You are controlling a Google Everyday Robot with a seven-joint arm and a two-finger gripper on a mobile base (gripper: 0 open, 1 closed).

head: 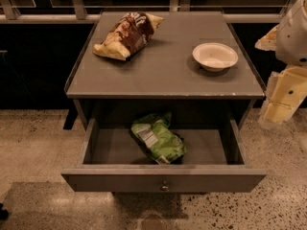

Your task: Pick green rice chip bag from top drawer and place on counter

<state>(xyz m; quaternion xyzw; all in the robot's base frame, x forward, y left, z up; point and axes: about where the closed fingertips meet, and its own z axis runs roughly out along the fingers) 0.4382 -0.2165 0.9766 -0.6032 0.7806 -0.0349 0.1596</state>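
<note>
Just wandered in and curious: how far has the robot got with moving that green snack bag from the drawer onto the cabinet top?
Done: the wide dark-grey top drawer stands open. In hand: nothing; the gripper hangs right of the flat grey counter, apart from the crinkly light-green rice chip bag lying in the drawer. Left: grasping it and placing it on the counter.
</note>
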